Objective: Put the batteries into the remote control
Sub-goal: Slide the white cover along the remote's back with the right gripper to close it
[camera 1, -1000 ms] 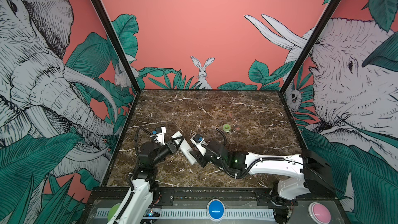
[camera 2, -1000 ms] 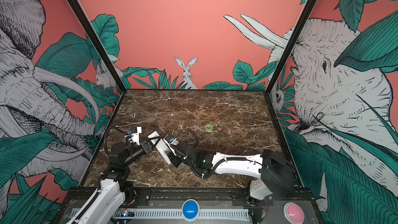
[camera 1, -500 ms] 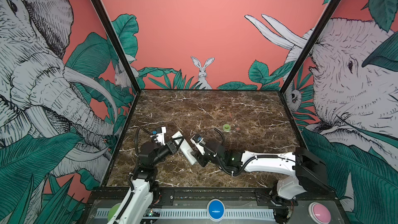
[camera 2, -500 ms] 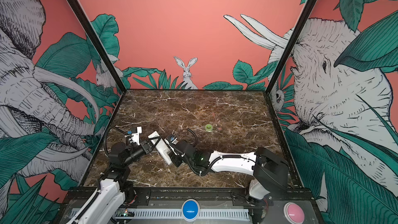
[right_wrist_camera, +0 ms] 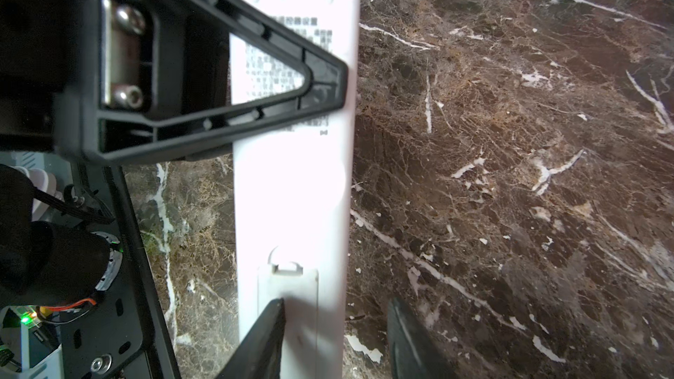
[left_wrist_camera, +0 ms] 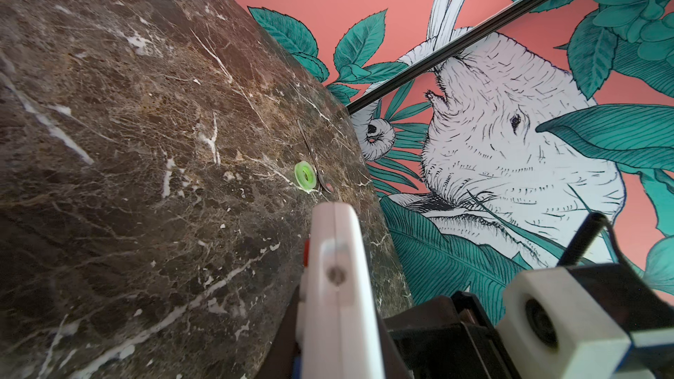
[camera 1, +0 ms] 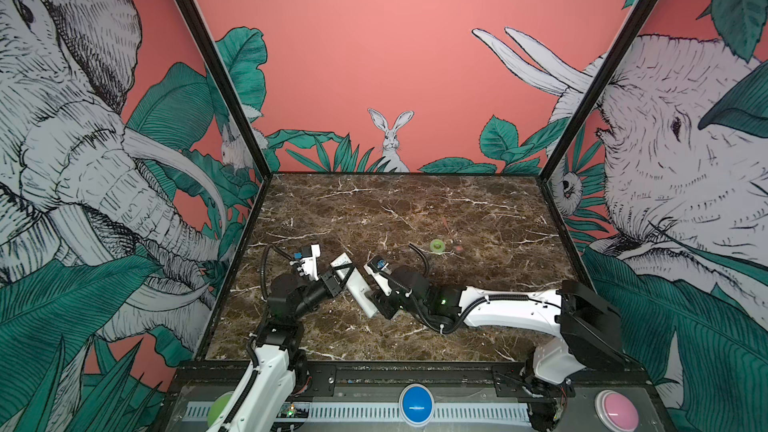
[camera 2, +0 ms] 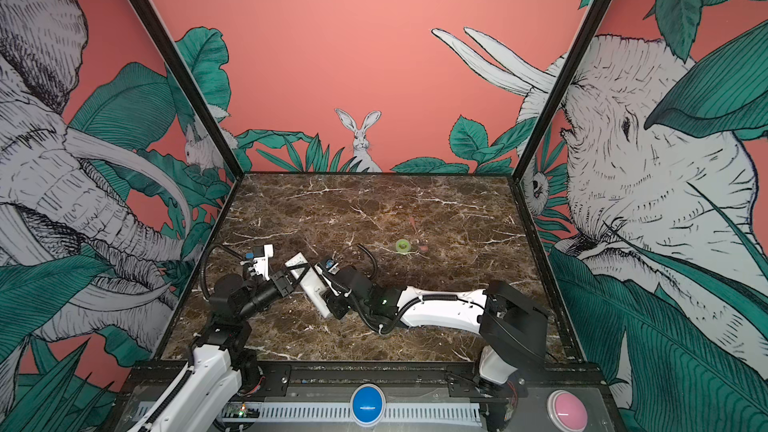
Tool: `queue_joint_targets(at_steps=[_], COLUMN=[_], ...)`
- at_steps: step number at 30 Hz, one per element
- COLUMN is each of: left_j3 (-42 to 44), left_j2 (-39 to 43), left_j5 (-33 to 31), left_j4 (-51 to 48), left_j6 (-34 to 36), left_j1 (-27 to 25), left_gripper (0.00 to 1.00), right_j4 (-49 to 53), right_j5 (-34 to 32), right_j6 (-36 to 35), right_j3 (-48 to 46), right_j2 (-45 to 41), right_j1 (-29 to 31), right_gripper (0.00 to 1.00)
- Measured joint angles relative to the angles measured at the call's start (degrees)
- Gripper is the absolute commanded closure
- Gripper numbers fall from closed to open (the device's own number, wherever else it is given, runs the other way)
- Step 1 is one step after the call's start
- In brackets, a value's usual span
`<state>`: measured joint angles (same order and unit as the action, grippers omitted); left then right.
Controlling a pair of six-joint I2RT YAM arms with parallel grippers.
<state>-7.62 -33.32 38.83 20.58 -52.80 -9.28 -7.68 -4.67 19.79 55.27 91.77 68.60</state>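
The white remote control point(camera 1: 355, 284) point(camera 2: 311, 284) is held off the marble table, tilted, with its plain back and printed label toward the right wrist camera point(right_wrist_camera: 291, 195). My left gripper point(camera 1: 341, 275) point(camera 2: 297, 274) point(left_wrist_camera: 339, 351) is shut on its upper half. My right gripper point(camera 1: 376, 305) point(camera 2: 332, 305) point(right_wrist_camera: 337, 326) is at the lower end, open. One of its fingers point(right_wrist_camera: 270, 322) lies on the closed battery cover point(right_wrist_camera: 295, 286); the other stands clear beside the remote's edge. The batteries are out of view.
A green ring-shaped roll point(camera 1: 437, 246) point(camera 2: 402, 245) point(left_wrist_camera: 305, 175) lies mid-table, with a thin dark stick with a reddish tip point(left_wrist_camera: 325, 185) beside it. Patterned walls close off three sides. Coloured buttons point(camera 1: 415, 404) sit on the front rail.
The right arm's rear links have shifted left and lower while its gripper stays at the remote's lower end. The left gripper and the remote have hardly moved.
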Motion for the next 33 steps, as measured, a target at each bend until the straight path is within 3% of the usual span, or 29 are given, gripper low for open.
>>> queue_joint_targets(at_steps=[7, 15, 26, 33], left_j3=[0.0, 0.0, -1.0, -1.4], left_j2=[0.0, 0.1, 0.9, 1.0], left_j5=[-0.7, -0.5, -1.4, -2.0], left_j4=[-0.9, -1.1, -3.2, -3.8], left_j6=[0.4, 0.3, -0.1, -0.3], left_j1=[0.0, -0.1, -0.1, -0.1], left_gripper=[1.0, 1.0, 1.0, 1.0], right_j4=[0.4, 4.0, 4.1, 3.7], right_j5=[1.1, 1.1, 4.5, 5.9], right_j6=[0.7, -0.9, -1.0, -0.5], right_j3=[0.4, 0.9, 1.3, 1.8], right_j2=[0.7, -1.5, -2.4, 1.1], right_j1=[-0.4, -0.4, -0.4, -0.4], right_gripper=[0.53, 0.38, 0.24, 0.23])
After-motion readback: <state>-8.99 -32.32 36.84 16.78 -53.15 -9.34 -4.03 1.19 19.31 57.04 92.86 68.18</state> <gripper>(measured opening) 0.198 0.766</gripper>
